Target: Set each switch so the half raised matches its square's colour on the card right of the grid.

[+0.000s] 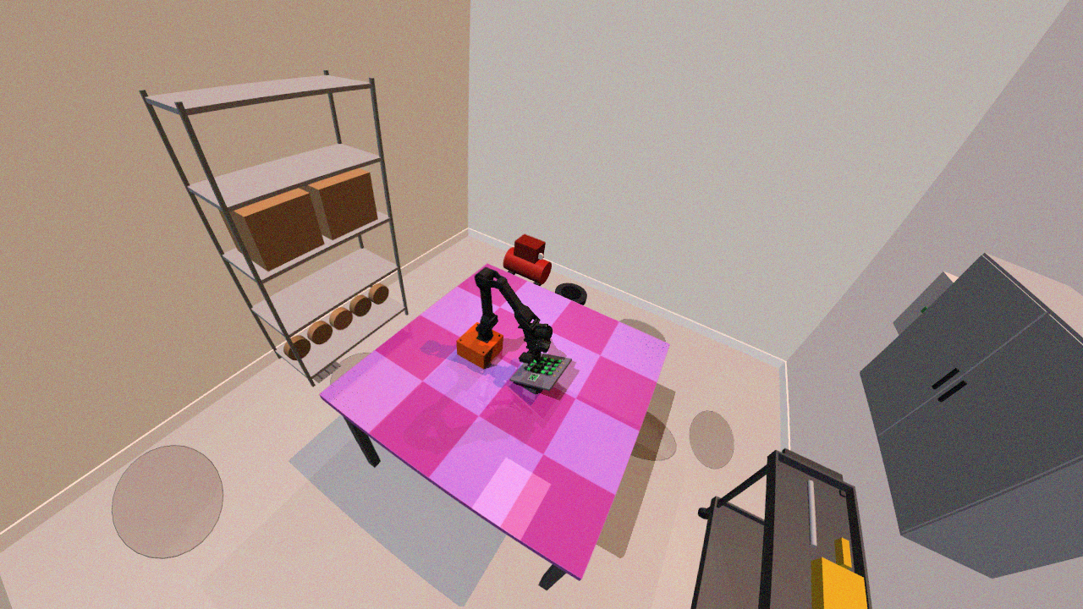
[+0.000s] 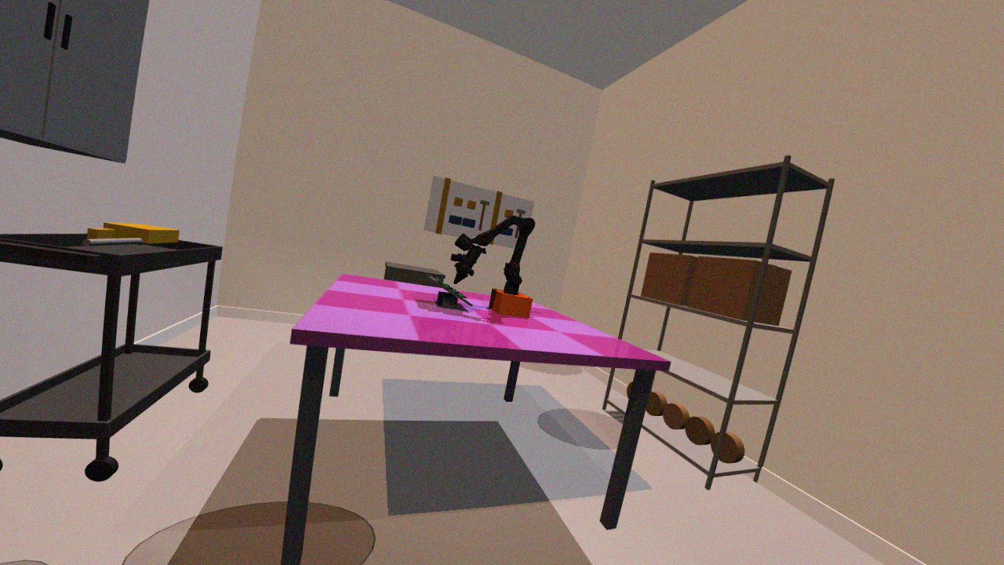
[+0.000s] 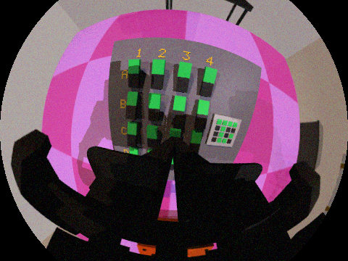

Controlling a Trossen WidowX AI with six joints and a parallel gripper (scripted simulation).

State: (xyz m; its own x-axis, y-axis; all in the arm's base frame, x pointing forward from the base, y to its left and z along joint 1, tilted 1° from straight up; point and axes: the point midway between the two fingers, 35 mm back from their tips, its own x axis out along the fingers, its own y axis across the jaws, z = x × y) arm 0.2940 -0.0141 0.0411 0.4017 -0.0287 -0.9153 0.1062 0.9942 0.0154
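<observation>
Wrist view: panel (image 1: 541,380) (image 3: 237,85), upper centre; card (image 1: 534,376) (image 3: 224,130) right of the switches. Gripper (image 1: 533,359) (image 2: 457,282) (image 3: 174,141) closed, empty. Rockers probably stiff, light; no grasp needed, press raised ends. Lower rows hidden, states uncertain.

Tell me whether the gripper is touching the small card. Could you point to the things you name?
Apart. The wrist view shows it: a strip of grey panel (image 1: 555,380) (image 3: 237,85) lies between the gripper (image 1: 531,357) (image 2: 458,282) (image 3: 174,141) and the small card (image 1: 534,376) (image 3: 224,130).
</observation>
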